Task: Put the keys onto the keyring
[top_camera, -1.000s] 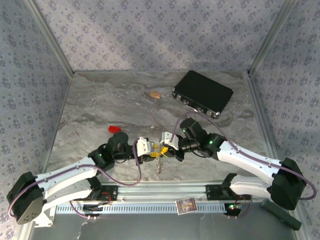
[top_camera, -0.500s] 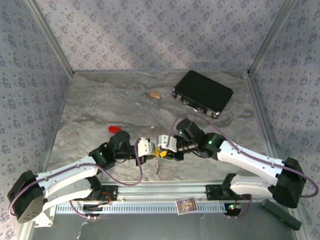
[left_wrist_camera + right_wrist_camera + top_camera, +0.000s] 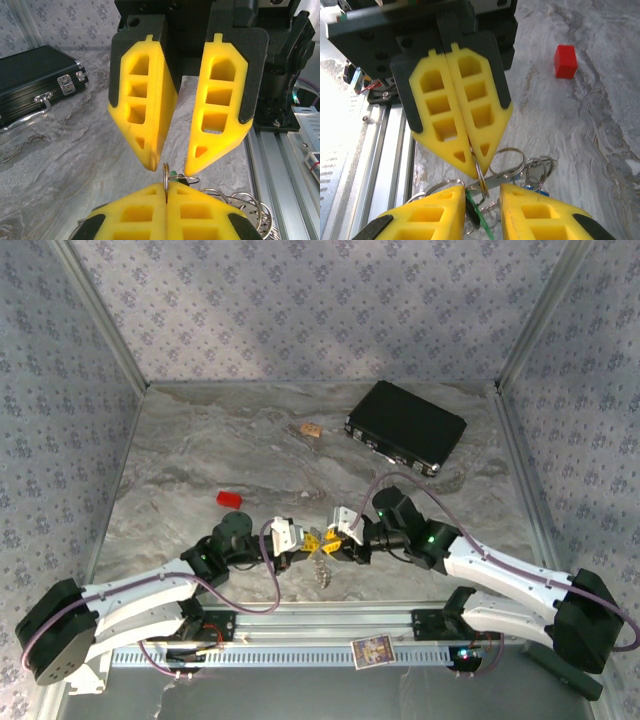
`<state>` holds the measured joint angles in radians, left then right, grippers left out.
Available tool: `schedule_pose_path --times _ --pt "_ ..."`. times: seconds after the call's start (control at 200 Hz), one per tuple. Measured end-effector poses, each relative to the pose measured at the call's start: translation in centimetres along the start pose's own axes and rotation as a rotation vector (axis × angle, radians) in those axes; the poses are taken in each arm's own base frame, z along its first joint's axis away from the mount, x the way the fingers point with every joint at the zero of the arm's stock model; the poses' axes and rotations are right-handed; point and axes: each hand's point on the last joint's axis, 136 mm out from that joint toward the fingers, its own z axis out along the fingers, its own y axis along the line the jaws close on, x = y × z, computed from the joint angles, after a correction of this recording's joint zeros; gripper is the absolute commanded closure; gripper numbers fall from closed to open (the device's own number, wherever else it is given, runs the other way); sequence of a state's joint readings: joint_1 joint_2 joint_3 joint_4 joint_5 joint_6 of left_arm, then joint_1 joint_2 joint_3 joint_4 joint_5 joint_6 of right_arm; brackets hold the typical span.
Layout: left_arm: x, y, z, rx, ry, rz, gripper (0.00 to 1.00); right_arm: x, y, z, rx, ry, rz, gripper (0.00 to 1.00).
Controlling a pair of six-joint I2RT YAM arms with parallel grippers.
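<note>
**Q:** What is the state of the left gripper [image 3: 166, 186]?

**A:** Its yellow fingers are pressed together. They pinch the keyring [image 3: 165, 175] on edge, and the thin metal rim stands up out of the seam between the fingertips.

**Q:** And the right gripper [image 3: 482, 192]?

**A:** Its fingers are spread with a clear gap between them, and neither pad bears on anything. It faces the left gripper tip to tip, and the pinched rim sits in line with the gap, just short of the right fingertips.

**Q:** Where are the keys?

**A:** They are in the bundle hanging just below both sets of fingertips. In the right wrist view a green key [image 3: 479, 217] lies in the gap between the right fingers. A blue key [image 3: 533, 190] shows just outside one finger, among several loose rings [image 3: 540, 167]. Whether either key is threaded on the pinched ring cannot be told.

**Q:** What else lies near the grippers?

**A:**
- A red block [image 3: 566, 61] rests on the table [image 3: 200, 450], well beyond the left gripper and apart from it.
- A black case [image 3: 405, 427] lies shut, far ahead of the right gripper.
- The mounting rail [image 3: 320, 625] runs just behind both grippers.
</note>
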<state>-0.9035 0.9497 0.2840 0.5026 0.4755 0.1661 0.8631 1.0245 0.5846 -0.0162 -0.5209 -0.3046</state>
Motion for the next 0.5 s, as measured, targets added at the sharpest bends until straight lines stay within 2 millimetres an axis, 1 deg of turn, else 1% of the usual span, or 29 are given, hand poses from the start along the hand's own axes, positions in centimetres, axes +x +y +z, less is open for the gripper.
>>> schedule_pose_path --times 0.13,0.355,0.435,0.48,0.5 --pt "-0.03 -0.09 0.06 0.005 -0.012 -0.005 1.00 -0.63 -0.18 0.01 0.003 -0.031 -0.005 0.79" --pt "-0.21 -0.07 0.03 0.004 -0.024 -0.006 1.00 -0.64 0.02 0.24 -0.020 -0.042 0.010 0.90" --pt "-0.18 -0.03 0.02 0.001 -0.023 -0.009 1.00 -0.60 0.08 0.24 -0.027 -0.042 0.014 1.00" --pt "-0.16 0.00 0.01 -0.001 -0.022 -0.010 0.93 -0.57 0.11 0.21 -0.030 -0.042 0.010 1.00" --pt "-0.16 0.02 0.00 -0.002 -0.022 -0.010 0.87 -0.53 0.14 0.21 -0.032 -0.040 0.013 1.00"
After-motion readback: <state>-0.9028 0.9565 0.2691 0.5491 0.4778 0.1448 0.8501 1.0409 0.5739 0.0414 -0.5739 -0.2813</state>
